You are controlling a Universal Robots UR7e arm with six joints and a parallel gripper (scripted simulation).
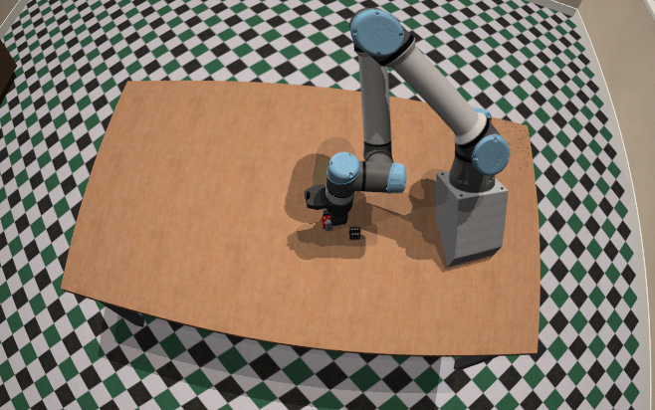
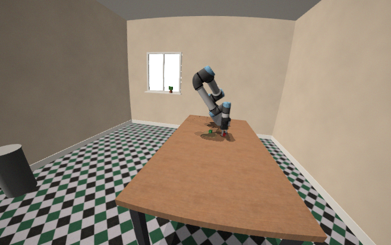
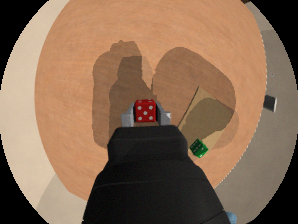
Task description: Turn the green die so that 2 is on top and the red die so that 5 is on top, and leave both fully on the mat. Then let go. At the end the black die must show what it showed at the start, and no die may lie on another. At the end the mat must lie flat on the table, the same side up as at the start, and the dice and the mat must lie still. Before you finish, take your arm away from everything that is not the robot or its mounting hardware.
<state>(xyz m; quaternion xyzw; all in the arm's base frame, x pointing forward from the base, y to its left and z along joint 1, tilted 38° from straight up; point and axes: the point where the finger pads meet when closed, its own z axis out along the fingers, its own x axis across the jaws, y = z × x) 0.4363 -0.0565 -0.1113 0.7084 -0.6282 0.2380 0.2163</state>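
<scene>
The red die [image 1: 326, 219] [image 2: 224, 134] [image 3: 145, 111] is off the mat, with its five-pip face toward the wrist camera. My gripper [image 1: 327, 221] [image 2: 224, 134] [image 3: 145, 108] points down and is shut on the red die, one finger at each side. The green die [image 2: 210, 131] [image 3: 198, 148] is at the near end of the mat [image 3: 202, 116] in the wrist view; its top number is not clear. The black die [image 1: 354, 233] lies on the table, apart from the gripper, with what looks like six on top. It is hidden in the wrist view.
The wooden table [image 1: 199, 199] [image 2: 214, 178] [image 3: 65, 90] carries the arm's grey pedestal [image 1: 470, 224] at its right in the top view. The arm and its shadows cover much of the mat area there. The black die is between the gripper and the pedestal, toward the front edge.
</scene>
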